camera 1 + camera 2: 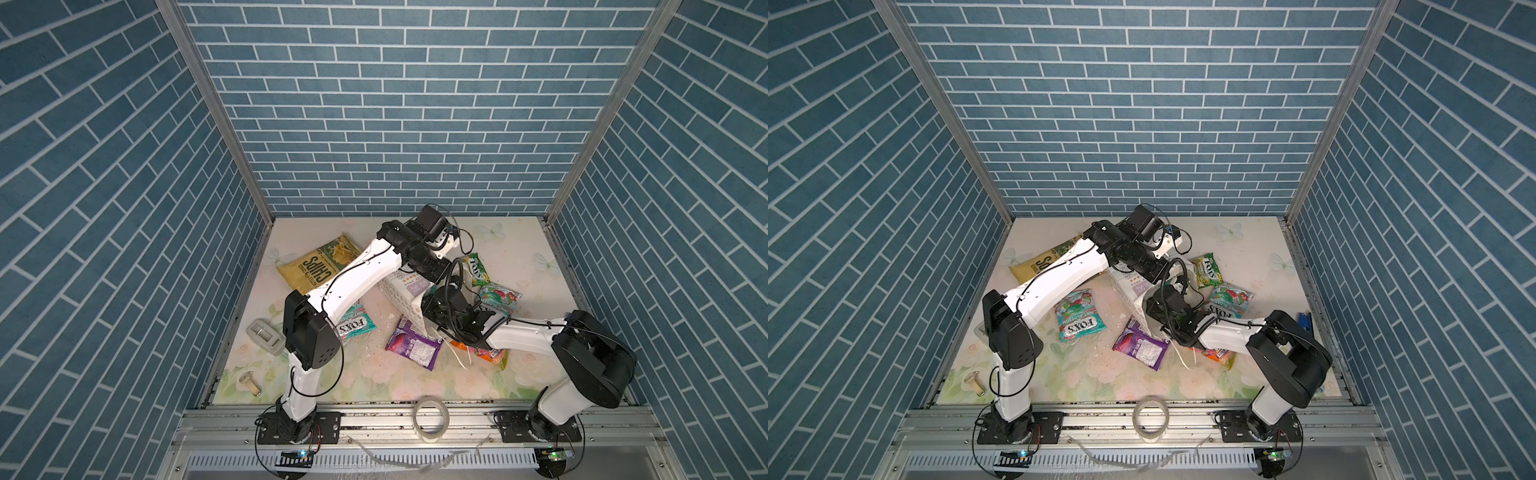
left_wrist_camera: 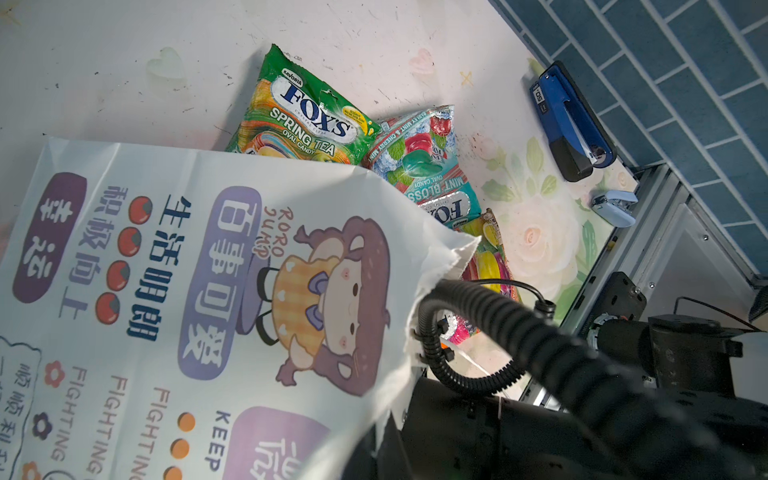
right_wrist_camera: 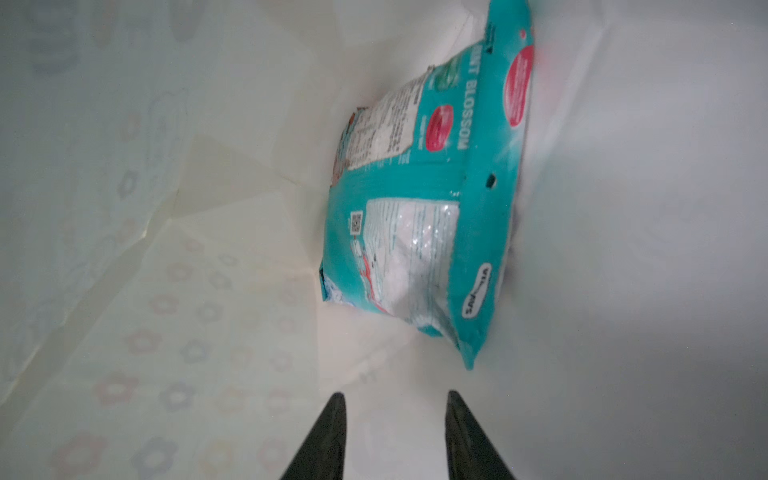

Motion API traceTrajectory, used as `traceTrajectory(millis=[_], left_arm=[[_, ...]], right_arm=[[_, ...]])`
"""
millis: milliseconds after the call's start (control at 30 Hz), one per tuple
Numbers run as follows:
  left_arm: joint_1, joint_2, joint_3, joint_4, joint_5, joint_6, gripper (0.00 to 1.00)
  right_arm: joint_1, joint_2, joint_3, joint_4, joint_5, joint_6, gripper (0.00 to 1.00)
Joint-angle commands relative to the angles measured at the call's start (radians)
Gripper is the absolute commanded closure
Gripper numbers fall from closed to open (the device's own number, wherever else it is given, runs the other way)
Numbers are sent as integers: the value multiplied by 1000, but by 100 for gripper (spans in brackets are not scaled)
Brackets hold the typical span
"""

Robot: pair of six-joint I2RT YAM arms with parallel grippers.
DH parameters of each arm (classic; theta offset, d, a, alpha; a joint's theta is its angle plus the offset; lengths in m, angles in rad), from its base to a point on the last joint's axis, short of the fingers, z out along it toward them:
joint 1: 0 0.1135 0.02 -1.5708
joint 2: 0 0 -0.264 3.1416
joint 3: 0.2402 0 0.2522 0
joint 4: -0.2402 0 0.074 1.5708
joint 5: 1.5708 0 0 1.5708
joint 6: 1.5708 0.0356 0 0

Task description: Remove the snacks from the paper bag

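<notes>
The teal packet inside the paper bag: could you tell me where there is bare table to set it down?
Bare: the far right corner behind the Spring Tea packet, and the near strip between the purple packet and the tape roll. Crowded: right of the paper bag, where packets overlap.

Floral-print table (image 1: 374, 374), white paper bag (image 1: 401, 297) tipped over around the right gripper (image 3: 395, 399), purple packet (image 1: 411, 347) and orange packet (image 1: 496, 355) near that gripper, yellow-green packet (image 1: 476, 270) and teal packet (image 1: 498, 297) just beside it, chips bag (image 1: 316, 266) and second teal packet (image 1: 353, 326) well apart from it past the bag, grey block (image 1: 264, 336) farthest.
</notes>
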Motion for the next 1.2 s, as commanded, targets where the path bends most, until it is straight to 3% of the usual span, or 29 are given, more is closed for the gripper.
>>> traceTrajectory(millis=[0, 200, 733, 1167], left_arm=[[2, -8, 11, -9, 32, -9, 100], [2, -11, 14, -15, 34, -10, 100], [2, -8, 16, -16, 53, -22, 100], [-8, 9, 26, -40, 105, -5, 100]], right_arm=[[-1, 31, 61, -88, 95, 20, 60], [-2, 58, 79, -160, 137, 33, 59], [-3, 154, 109, -148, 133, 34, 60], [-7, 180, 111, -96, 143, 17, 76]])
